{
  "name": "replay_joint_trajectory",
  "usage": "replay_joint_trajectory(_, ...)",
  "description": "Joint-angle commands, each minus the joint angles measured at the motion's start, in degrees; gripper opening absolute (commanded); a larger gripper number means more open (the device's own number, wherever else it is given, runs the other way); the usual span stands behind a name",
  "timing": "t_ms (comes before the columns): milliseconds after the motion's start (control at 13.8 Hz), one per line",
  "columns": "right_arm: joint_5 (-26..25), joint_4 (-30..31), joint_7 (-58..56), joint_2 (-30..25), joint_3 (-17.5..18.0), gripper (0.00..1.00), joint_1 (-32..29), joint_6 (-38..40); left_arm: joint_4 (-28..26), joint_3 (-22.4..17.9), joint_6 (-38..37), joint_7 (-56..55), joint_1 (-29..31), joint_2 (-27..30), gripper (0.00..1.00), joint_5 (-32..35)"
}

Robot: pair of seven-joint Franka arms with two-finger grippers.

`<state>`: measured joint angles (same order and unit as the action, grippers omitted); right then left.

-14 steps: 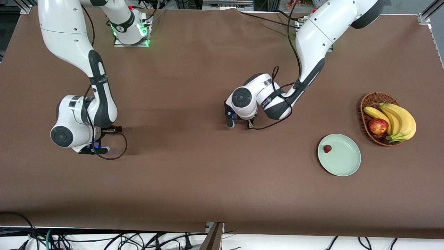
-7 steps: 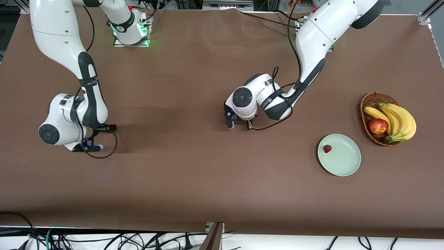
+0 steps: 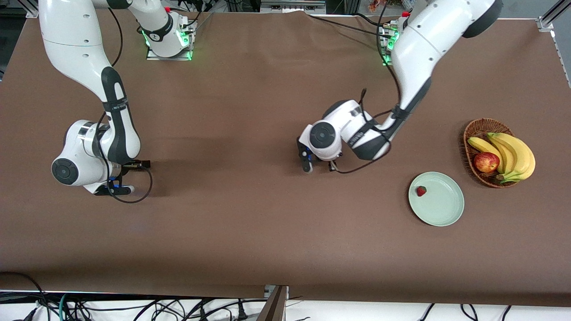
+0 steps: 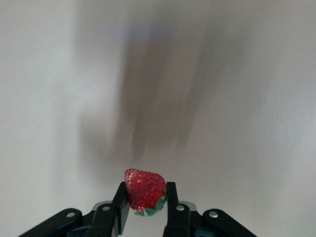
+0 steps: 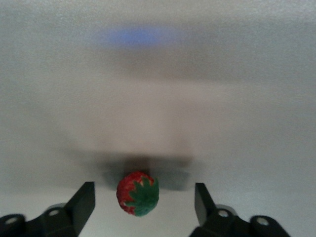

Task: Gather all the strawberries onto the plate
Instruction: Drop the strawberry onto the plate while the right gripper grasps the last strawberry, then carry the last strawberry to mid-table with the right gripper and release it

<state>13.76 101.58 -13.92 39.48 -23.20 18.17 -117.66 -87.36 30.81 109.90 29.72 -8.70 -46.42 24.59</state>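
While the left gripper [image 4: 144, 207] squeezes one berry [image 4: 144, 190] over the middle of the table [image 3: 250, 223], the right gripper [image 5: 144, 205] hangs wide open around another berry [image 5: 138, 193] lying on the table. One small red berry [image 3: 421, 191] already sits in the green plate [image 3: 444, 209]. Two are left.

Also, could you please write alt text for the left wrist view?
The left gripper holds a red strawberry between its two black fingers, green cap pointing down toward the camera. Below it lies bare tabletop with the gripper's blurred shadow.
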Motion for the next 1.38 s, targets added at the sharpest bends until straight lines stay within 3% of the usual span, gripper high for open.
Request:
replay_joint_trajectory(0, 1.45, 1.78, -1.29, -1.33, 0.18, 0.53, 0.03, -1.08, 4.90, 3.72, -9.68, 10.31, 8.15, 1.16, 0.07, -2.00)
replay_joint_trajectory(218, 1.45, 1.60, -1.20, -1.33, 0.26, 0.28, 0.29, -0.47, 8.42, 3.64, -16.89, 21.92, 13.87, 1.25, 0.07, -2.18)
replay_joint_trajectory(290, 1.45, 1.34, -1.20, -1.42, 0.26, 0.25, 0.29, -0.47, 8.52, 3.47, -18.31, 25.61, 15.89, 1.25, 0.07, -2.18)
replay_joint_trajectory(580, 2.67, -2.43, 1.86, -1.60, 0.53, 0.24, 3.00, -0.12, 8.61, 3.12, -18.15, 36.44, 23.72, 1.07, 0.07, -1.39)
replay_joint_trajectory(798, 5.31, -5.59, 13.26, -1.60, 0.53, 0.24, 9.75, 1.46, 8.96, 3.11, -18.15, 39.52, 26.54, 1.16, 0.08, 3.16)
replay_joint_trajectory(943, 9.86, -7.26, 24.06, -1.25, 0.53, 0.25, 15.20, 1.12, 8.79, 2.94, -17.36, 41.81, 28.56, 0.98, 0.09, 3.97)
replay_joint_trajectory(1015, 13.63, -9.10, 32.73, -0.03, 0.62, 0.25, 20.10, 0.68, 8.18, 2.94, -15.09, 44.08, 29.87, 0.81, 0.24, 4.24)
replay_joint_trajectory(1088, 15.58, -10.69, 38.21, 1.03, 0.53, 0.25, 23.37, 0.59, 8.17, 2.94, -14.90, 44.80, 29.89, 0.81, 0.54, 4.32)
replay_joint_trajectory(1160, 16.56, -12.53, 43.40, 2.08, 0.62, 0.25, 26.19, 0.41, 8.17, 2.94, -14.89, 44.98, 29.89, 0.81, 1.00, 4.33)
replay_joint_trajectory(1305, 17.96, -17.01, 54.20, 4.63, 0.79, 0.25, 30.85, -3.52, 8.52, 3.02, -15.07, 44.81, 29.45, 1.07, 1.00, 4.24)
